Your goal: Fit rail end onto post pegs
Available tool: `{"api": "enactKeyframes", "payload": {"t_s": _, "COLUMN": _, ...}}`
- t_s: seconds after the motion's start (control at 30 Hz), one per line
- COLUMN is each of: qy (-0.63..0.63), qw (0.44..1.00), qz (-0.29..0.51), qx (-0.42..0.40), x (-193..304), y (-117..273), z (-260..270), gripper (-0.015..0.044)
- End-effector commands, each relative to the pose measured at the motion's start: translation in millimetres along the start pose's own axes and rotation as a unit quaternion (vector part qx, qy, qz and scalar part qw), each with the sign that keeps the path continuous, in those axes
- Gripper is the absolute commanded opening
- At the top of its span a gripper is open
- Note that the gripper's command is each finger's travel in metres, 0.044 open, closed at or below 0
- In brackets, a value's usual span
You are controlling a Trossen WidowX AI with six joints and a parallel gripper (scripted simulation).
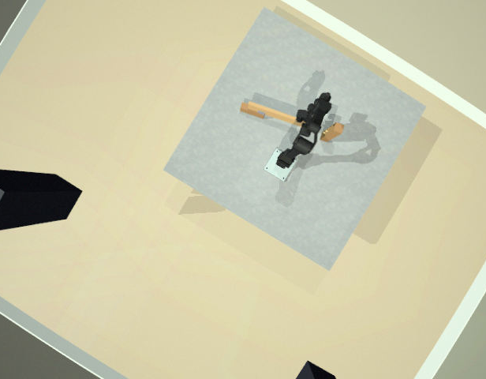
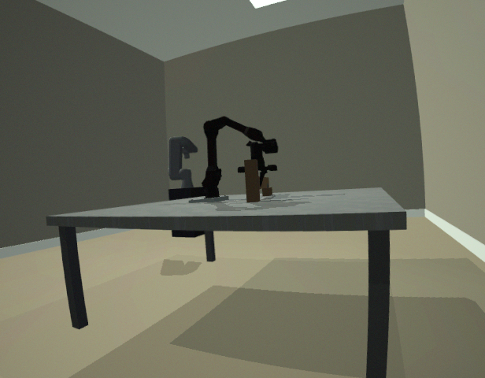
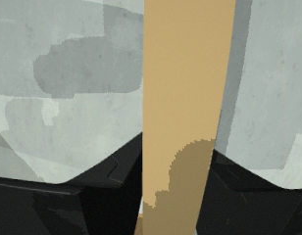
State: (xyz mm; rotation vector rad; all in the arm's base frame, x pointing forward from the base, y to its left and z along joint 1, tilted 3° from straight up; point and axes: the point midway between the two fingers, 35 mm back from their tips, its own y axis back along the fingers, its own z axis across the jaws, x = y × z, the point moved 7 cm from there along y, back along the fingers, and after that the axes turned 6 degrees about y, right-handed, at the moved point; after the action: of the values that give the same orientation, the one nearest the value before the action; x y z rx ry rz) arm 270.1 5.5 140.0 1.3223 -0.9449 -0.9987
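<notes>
The rail (image 1: 275, 114) (image 3: 187, 73) runs from the footboard block (image 1: 251, 110) (image 2: 267, 191) toward the post (image 1: 333, 131) (image 2: 251, 180). My gripper (image 1: 307, 122) (image 2: 261, 181) (image 3: 165, 140) is shut on the rail, with a finger on each side of it in the wrist view. The rail's far end lies at the bracket (image 1: 261, 114) on the block. The post stands upright, with its small pegs (image 1: 325, 131) facing the rail. The arm hides the rail's near end in the top view, so its exact height and its gap to the pegs cannot be told.
The arm's base plate (image 1: 271, 167) (image 2: 198, 200) is fixed on the grey table (image 1: 235, 163) (image 2: 308, 221), to one side of the rail. The arm reaches over the rail close beside the post. A grey robot arm (image 2: 175, 158) stands beyond the table.
</notes>
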Motion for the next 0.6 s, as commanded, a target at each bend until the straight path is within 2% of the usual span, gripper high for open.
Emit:
{"api": "enactKeyframes", "payload": {"t_s": 0.0, "qy": 0.001, "qw": 1.0, "qz": 0.001, "qx": 0.004, "x": 1.5, "y": 1.6, "z": -0.8, "gripper": 0.0}}
{"api": "enactKeyframes", "payload": {"t_s": 0.57, "qy": 0.001, "qw": 1.0, "qz": 0.001, "qx": 0.004, "x": 6.2, "y": -0.7, "z": 0.8, "gripper": 0.0}}
